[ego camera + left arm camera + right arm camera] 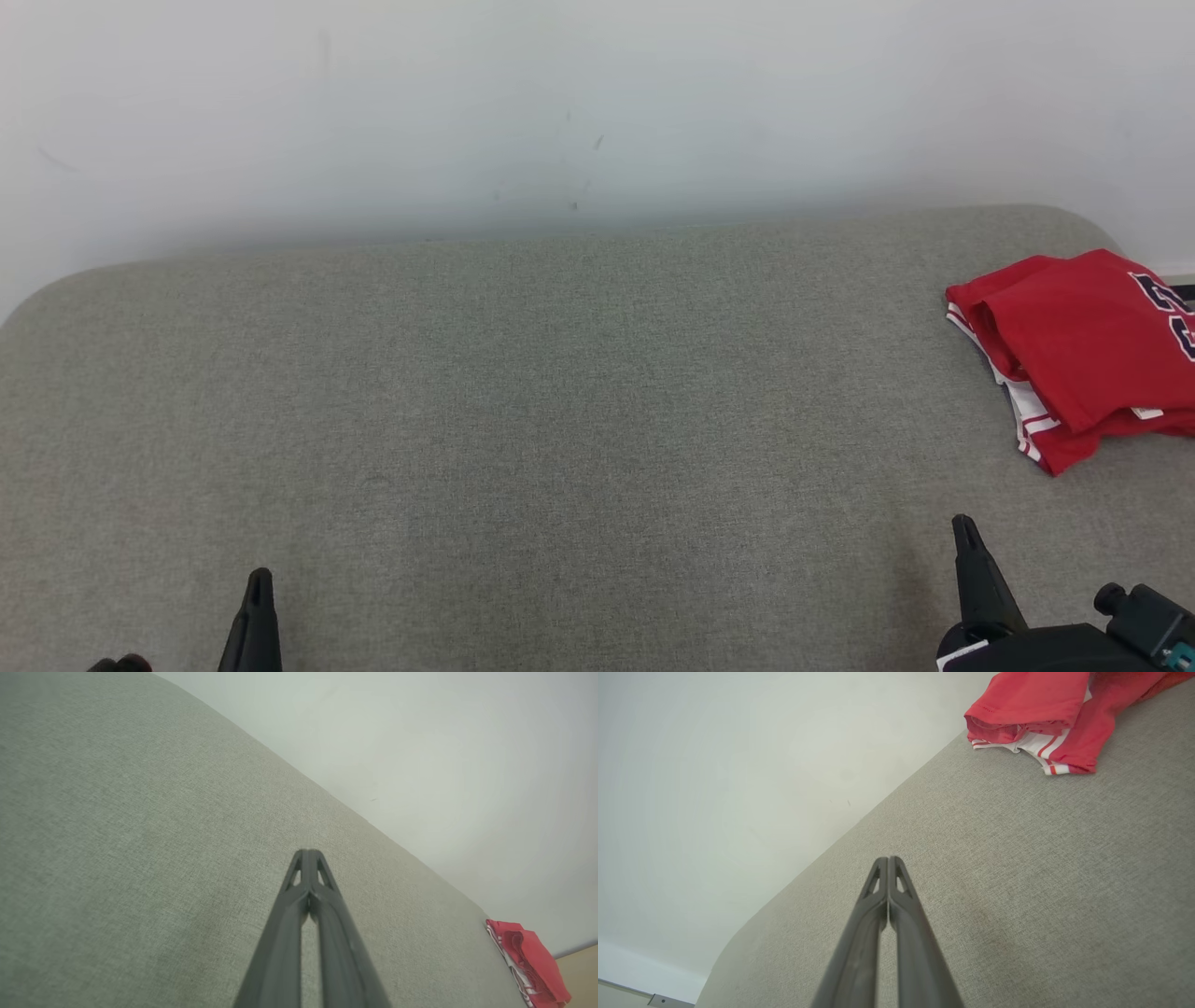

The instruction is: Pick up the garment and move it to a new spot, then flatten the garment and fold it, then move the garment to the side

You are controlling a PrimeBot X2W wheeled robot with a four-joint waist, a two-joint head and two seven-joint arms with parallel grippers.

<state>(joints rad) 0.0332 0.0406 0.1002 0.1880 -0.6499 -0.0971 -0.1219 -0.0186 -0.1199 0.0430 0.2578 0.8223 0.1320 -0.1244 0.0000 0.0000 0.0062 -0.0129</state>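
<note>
1. The left gripper (pixel 308 851) had its two dark fingers pressed together at the tips, gripping nothing, above the bare grey fabric surface (pixel 560 392).
2. The right gripper (pixel 888 859) was also closed tip to tip and empty.
3. The garment (pixel 1074 345) lay in a folded red bundle with white stripe trim showing at its edge. It was ahead of the right gripper and a little to its right, apart from the fingertips.
4. From the left gripper, the garment was well apart, far off to the right.
5. A pale wall (pixel 560 112) rose beyond both grippers.

Slim dark fingers (pixel 915 961) (tips seemingly slotted)
</note>
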